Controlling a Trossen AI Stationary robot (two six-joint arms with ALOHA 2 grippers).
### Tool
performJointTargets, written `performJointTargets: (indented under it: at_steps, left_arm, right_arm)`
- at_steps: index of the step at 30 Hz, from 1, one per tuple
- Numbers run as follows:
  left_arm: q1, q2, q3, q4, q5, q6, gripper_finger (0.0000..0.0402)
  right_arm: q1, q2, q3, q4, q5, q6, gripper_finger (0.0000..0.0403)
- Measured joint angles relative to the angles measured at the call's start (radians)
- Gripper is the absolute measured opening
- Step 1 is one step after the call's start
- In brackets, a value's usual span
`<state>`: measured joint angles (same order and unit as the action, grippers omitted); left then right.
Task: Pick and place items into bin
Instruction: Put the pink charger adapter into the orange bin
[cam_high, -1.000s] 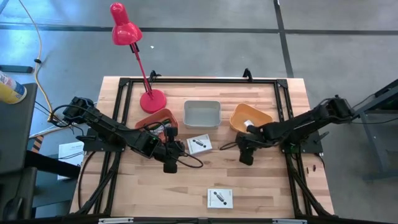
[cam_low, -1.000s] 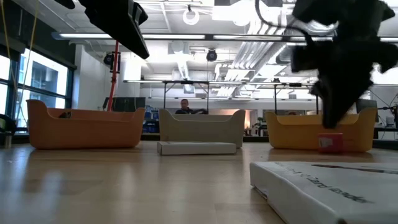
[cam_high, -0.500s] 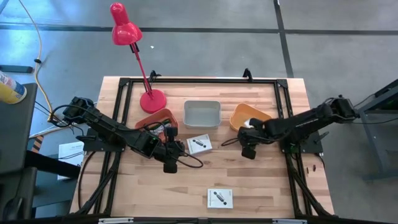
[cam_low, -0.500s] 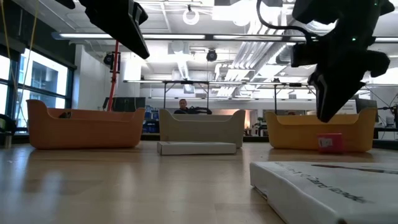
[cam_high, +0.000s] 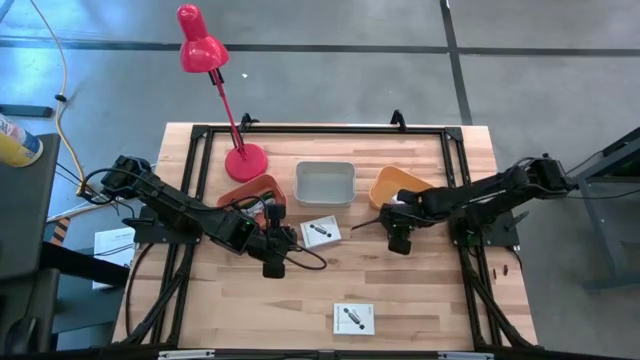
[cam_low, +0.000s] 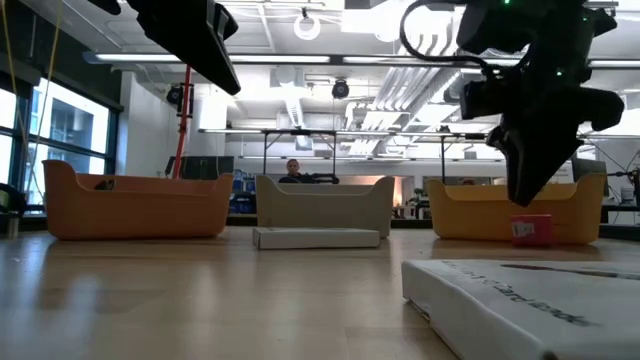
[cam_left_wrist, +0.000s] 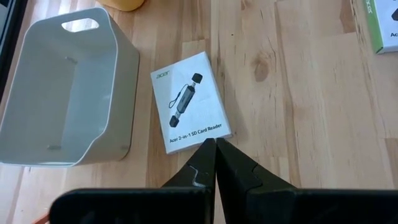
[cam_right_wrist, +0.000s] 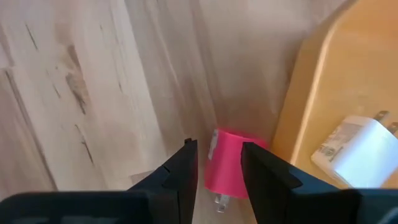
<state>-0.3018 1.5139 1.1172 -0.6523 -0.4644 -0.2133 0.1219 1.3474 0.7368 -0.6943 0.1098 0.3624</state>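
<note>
A tiny pink block (cam_right_wrist: 227, 165) lies on the table against the outer wall of the orange bin (cam_right_wrist: 323, 81); in the low view the pink block (cam_low: 531, 229) sits in front of that bin. My right gripper (cam_right_wrist: 221, 168) is open and hangs just above the block, one finger on either side, pointing down; in the low view my right gripper (cam_low: 527, 190) shows clear of it. A white block (cam_right_wrist: 357, 152) lies inside the orange bin. My left gripper (cam_left_wrist: 216, 152) is shut, hovering short of a white square packet (cam_left_wrist: 189, 112) that lies flat beside the grey bin (cam_left_wrist: 62, 93).
A second white packet (cam_high: 353, 318) lies near the table's near edge. A red-orange bin (cam_high: 250, 190), the grey bin (cam_high: 325, 183) and the orange bin (cam_high: 400, 185) stand in a row toward the far side. A red lamp (cam_high: 245, 160) stands far left. A black cable (cam_high: 305, 258) trails by my left arm.
My right gripper has risen a little from just over the pink block and shifted slightly toward the orange bin. The pink block has stayed where it was.
</note>
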Motion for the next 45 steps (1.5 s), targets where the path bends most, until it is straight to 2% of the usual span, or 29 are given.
performJointTargets:
  at_steps: [7, 11, 19, 27, 33, 40, 43, 45]
  left_arm:
    - [0.0, 0.0, 0.0, -0.002, 0.0, 0.003, 0.0001]
    - [0.0, 0.0, 0.0, -0.002, 0.0, 0.003, 0.0001]
    - [0.0, 0.0, 0.0, -0.001, 0.0, 0.003, 0.0001]
    - [0.0, 0.0, 0.0, -0.001, 0.0, 0.003, 0.0001]
    - [0.0, 0.0, 0.0, -0.001, -0.004, 0.002, 0.0001]
    - [0.0, 0.0, 0.0, 0.001, -0.011, -0.001, 0.0001]
    - [0.0, 0.0, 0.0, 0.001, -0.011, -0.001, 0.0001]
    - [0.0, 0.0, 0.0, 0.001, -0.011, -0.001, 0.0001]
  right_arm:
    - [0.0, 0.073, 0.002, 0.023, -0.051, -0.016, 0.0119]
    - [0.0, 0.066, 0.002, 0.011, -0.056, -0.007, 0.0145]
    - [0.0, 0.064, 0.002, -0.007, -0.093, 0.002, 0.0224]
    - [0.003, 0.065, 0.043, -0.036, -0.102, 0.026, 0.0237]
    - [0.002, 0.065, 0.132, -0.126, -0.061, 0.255, 0.0229]
    - [0.014, 0.065, 0.228, -0.362, 0.029, 0.782, 0.0216]
    - [0.034, 0.064, 0.242, -0.372, 0.065, 0.979, 0.0207]
    - [0.046, 0.064, 0.251, -0.335, 0.057, 1.051, 0.0201]
